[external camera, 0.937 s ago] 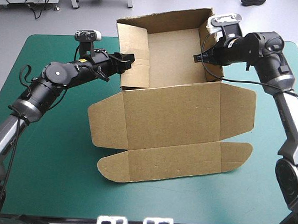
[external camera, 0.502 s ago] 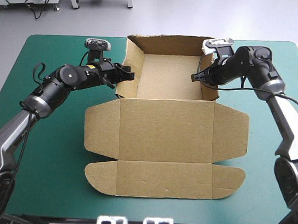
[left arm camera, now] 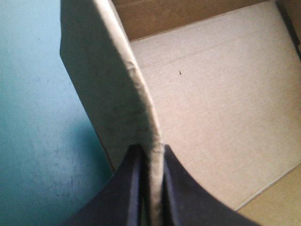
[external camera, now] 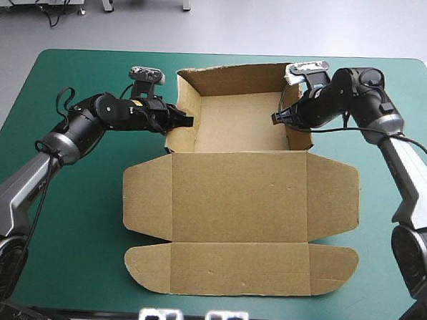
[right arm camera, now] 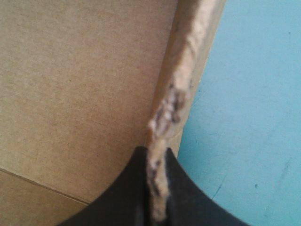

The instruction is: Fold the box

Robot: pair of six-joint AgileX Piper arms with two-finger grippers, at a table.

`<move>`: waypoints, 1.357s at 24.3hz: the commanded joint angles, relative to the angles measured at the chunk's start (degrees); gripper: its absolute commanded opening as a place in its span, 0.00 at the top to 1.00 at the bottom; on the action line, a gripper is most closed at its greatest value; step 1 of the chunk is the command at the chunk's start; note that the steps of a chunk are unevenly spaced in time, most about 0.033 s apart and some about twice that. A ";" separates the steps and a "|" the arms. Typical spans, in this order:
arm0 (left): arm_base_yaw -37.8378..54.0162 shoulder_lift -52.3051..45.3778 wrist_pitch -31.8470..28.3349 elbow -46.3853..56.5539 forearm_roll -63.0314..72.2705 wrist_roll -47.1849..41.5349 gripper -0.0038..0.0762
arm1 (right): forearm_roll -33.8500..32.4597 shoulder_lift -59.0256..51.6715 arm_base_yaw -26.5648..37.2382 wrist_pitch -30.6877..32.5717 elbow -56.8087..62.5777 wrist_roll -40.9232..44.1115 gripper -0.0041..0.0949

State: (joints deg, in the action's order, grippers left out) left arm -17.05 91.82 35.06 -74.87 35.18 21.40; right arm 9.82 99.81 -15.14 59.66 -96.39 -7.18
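The brown box (external camera: 240, 194) lies on the teal-green cover as an open tray at the far side, its lid spread flat toward the near edge. My left gripper (external camera: 182, 120) is shut on the tray's left wall; in the left wrist view that wall's edge (left arm camera: 141, 103) runs down between my black fingers (left arm camera: 127, 188) of the left gripper (left arm camera: 153, 149). My right gripper (external camera: 279, 117) is shut on the tray's right wall; in the right wrist view the frayed wall edge (right arm camera: 181, 80) sits pinched in the right gripper (right arm camera: 155, 153).
The lid panel (external camera: 233, 193) and its rounded front flap (external camera: 240, 269) cover the table's middle and near part. Bare teal-green cover (external camera: 60, 223) lies to the left and right of the box.
The box, earlier tilted up with the lid hanging, now lies flat on the table. My left gripper, earlier open beside the left wall, has closed on it. The right gripper kept its hold.
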 commanded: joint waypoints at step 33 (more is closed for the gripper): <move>-10.86 16.97 39.04 -25.81 -36.48 -21.97 0.96 | -3.27 6.24 -4.49 6.70 -1.71 3.25 0.98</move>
State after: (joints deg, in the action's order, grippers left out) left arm -27.34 110.83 70.89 -99.29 -1.25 -2.28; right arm 4.88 109.14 -19.01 65.99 -96.35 -0.53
